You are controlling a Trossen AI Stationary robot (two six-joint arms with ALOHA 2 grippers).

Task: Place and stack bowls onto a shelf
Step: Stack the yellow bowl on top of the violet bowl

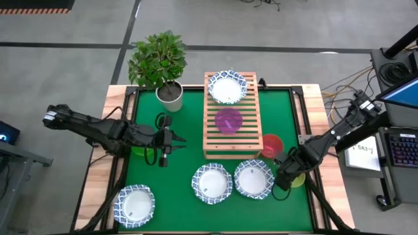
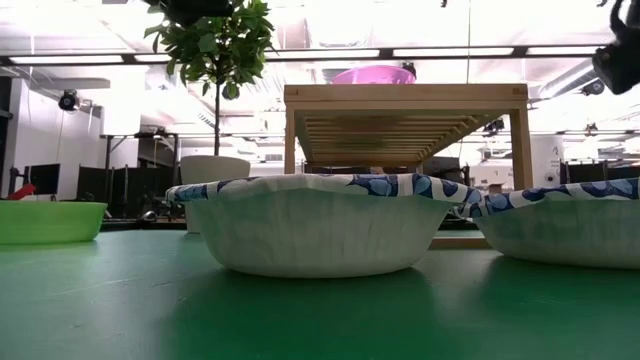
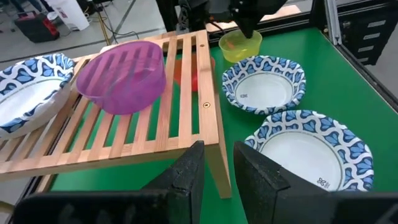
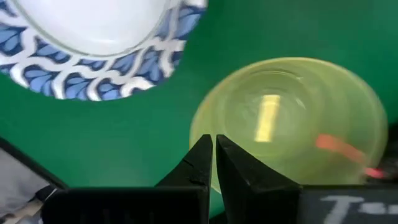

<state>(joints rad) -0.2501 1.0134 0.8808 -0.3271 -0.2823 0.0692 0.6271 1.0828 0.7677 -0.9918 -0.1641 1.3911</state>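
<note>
The wooden slatted shelf (image 1: 232,140) stands mid-table. On it rest a blue-rimmed white bowl (image 1: 227,87) at the far end and a purple bowl (image 1: 228,121) at the middle. Two white bowls (image 1: 212,183) (image 1: 253,178) sit on the green mat near the shelf's near end, and a third (image 1: 134,205) sits at the near left corner. A red bowl (image 1: 271,145) sits right of the shelf. My left gripper (image 1: 171,140) (image 3: 217,146) hovers open left of the shelf, with a green bowl (image 1: 139,151) below its arm. My right gripper (image 1: 285,177) (image 4: 213,138) is shut and empty above the yellow bowl (image 1: 298,180). My right gripper hovers by the yellow bowl's rim (image 4: 198,127) with nothing between its two fingers, on the side facing the white bowls. The fingers come down from above at a slant. The bowl still rests on the table.
A potted plant (image 1: 170,94) stands at the far left corner of the mat, beside the shelf. The wooden table edge (image 1: 323,130) borders the mat on the right. Bare green mat (image 1: 183,117) lies between the plant, the left gripper and the shelf.
</note>
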